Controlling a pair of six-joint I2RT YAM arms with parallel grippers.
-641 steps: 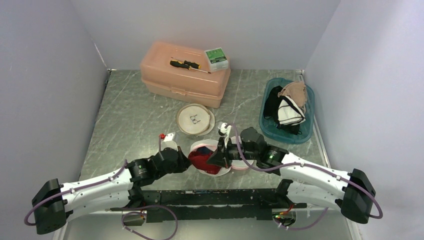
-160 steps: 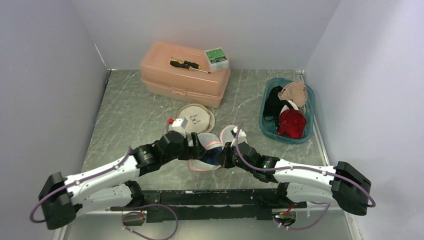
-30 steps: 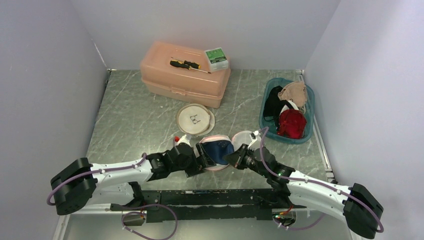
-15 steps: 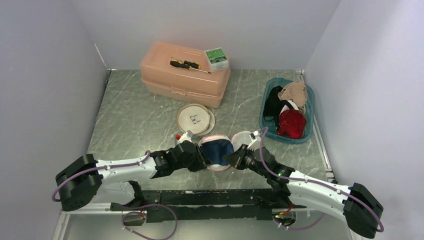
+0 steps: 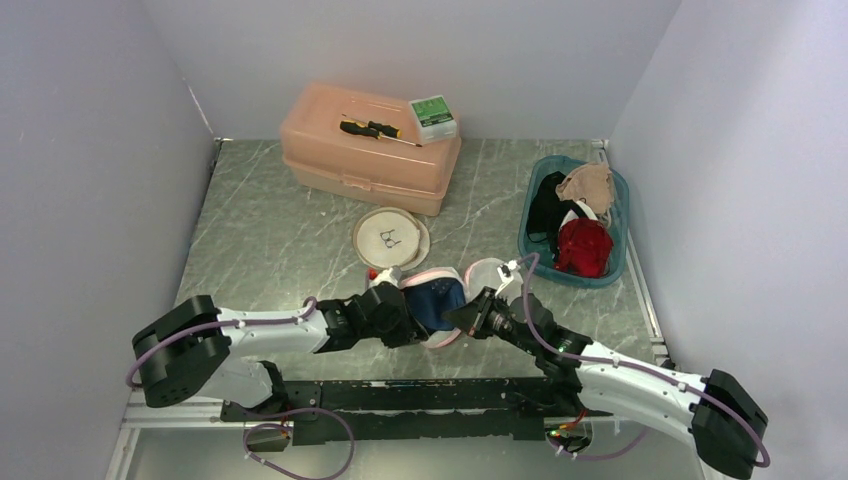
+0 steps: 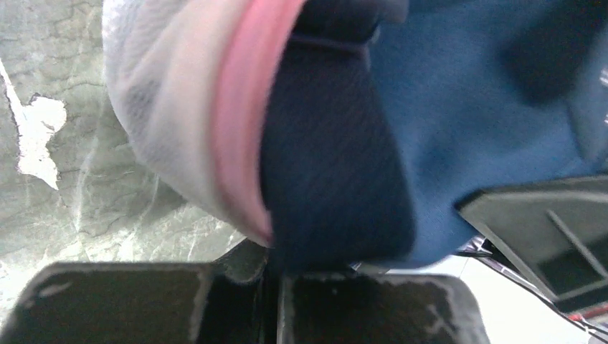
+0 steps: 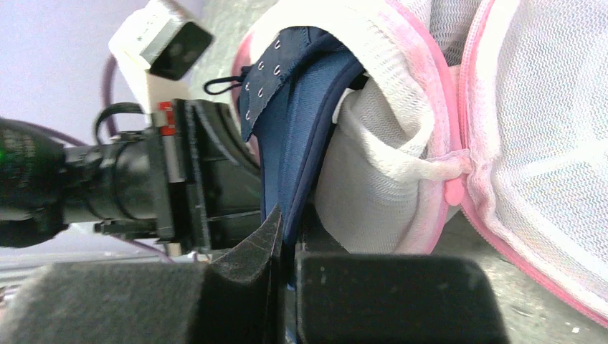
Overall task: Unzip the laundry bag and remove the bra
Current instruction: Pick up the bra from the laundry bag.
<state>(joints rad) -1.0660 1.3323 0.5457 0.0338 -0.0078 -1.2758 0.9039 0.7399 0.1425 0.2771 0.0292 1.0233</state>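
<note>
Left pincer (image 6: pixel 272 276), bag's 8 o'clock, clenched on laundry bag (image 7: pixel 545 179) rim as anchor; right pincer (image 7: pixel 289 252), 4 o'clock, grasping bra (image 7: pixel 301 132) for extraction.

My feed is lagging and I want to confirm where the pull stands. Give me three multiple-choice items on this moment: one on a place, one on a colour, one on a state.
1. Where is the navy bra?
A. Partly inside the laundry bag
B. In the blue bin
C. On the toolbox

2. What colour is the laundry bag's trim?
A. Green
B. Pink
C. Black

3. How is the right gripper?
A. Open above the blue bin
B. Shut on the navy bra
C. Open, resting on the toolbox

Answers:
1 A, since white mesh wraps around the bra in the right wrist view.
2 B, since pink edging runs along the mesh rim.
3 B, since navy fabric runs down between its closed fingers.
</note>
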